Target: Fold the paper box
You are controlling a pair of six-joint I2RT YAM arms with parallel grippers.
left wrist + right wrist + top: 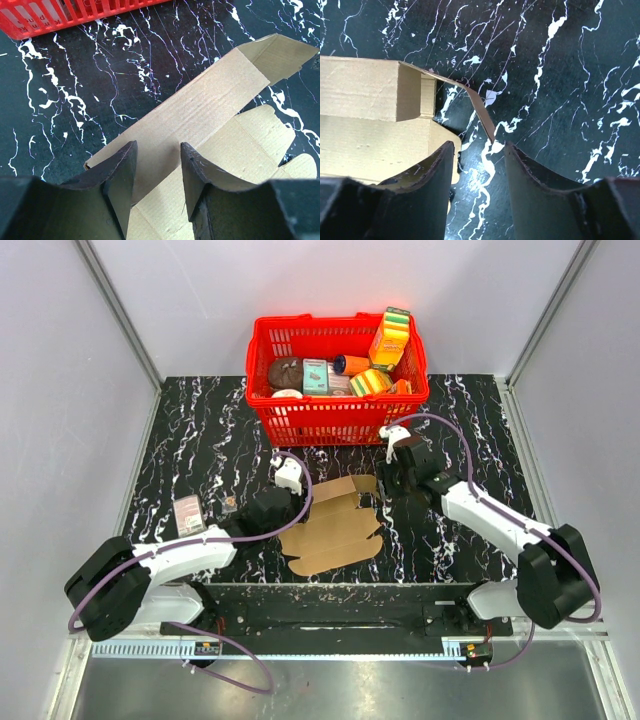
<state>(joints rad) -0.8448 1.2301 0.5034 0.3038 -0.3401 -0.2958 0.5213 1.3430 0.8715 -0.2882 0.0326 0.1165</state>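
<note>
Mid-tabletop, toward the near edge: the paper box [335, 530] lies part-folded, with one long wall raised.
Long axis: slants from the near-left corner's direction toward the far-right, stopping short of the red basket [300, 420].
Left end effector [159, 145]: fingers apart over the box's left side, the raised wall showing between them; it looks clamped on nothing.
Right end effector [479, 143]: fingers apart at the box's far-right end, nothing gripped.
End flap [481, 107]: stands up just ahead of the right fingers, so the right arm seems the nearer one to fold it.
</note>
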